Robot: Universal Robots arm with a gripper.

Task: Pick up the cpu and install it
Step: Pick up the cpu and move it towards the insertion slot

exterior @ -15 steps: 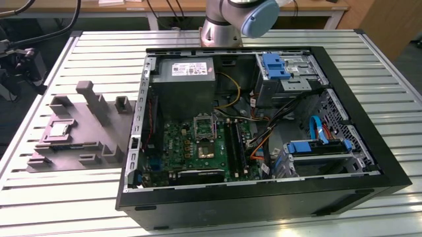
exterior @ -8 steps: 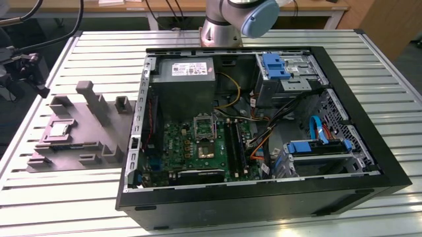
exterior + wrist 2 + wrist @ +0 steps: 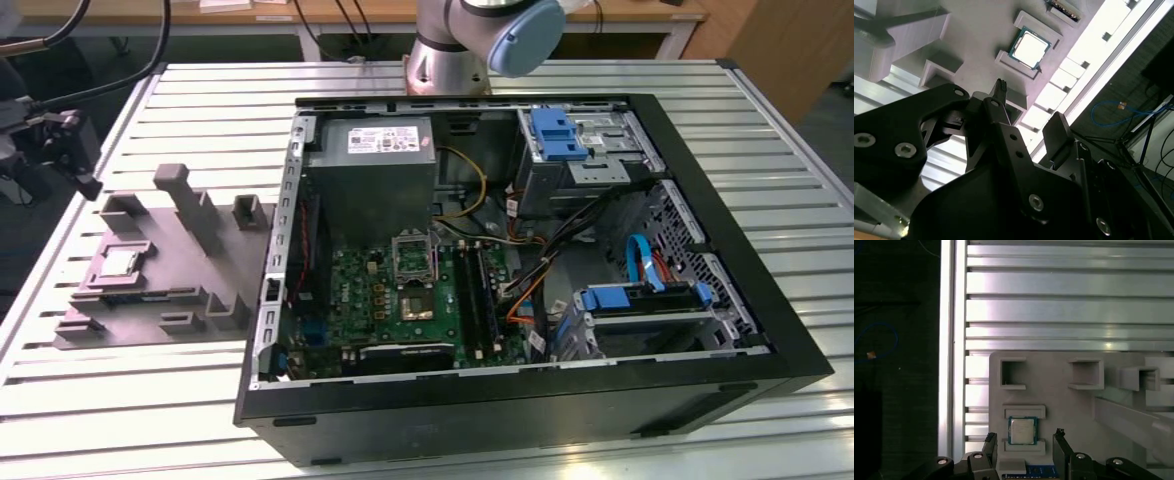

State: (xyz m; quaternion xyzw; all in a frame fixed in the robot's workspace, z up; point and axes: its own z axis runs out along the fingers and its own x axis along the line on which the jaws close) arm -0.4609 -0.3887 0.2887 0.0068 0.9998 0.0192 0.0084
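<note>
harsh glare on metal slats, deep shadow beyond

An open computer case lies on the slatted table, a grey moulded tray beside it.

Cpu: smooth metal lid with a satin sheen (green board rim). Tray: matt grey moulded plastic. Table: ribbed bare aluminium, brightly reflective. Gripper: 2 matt black fingers, shiny steel screw heads.
</note>
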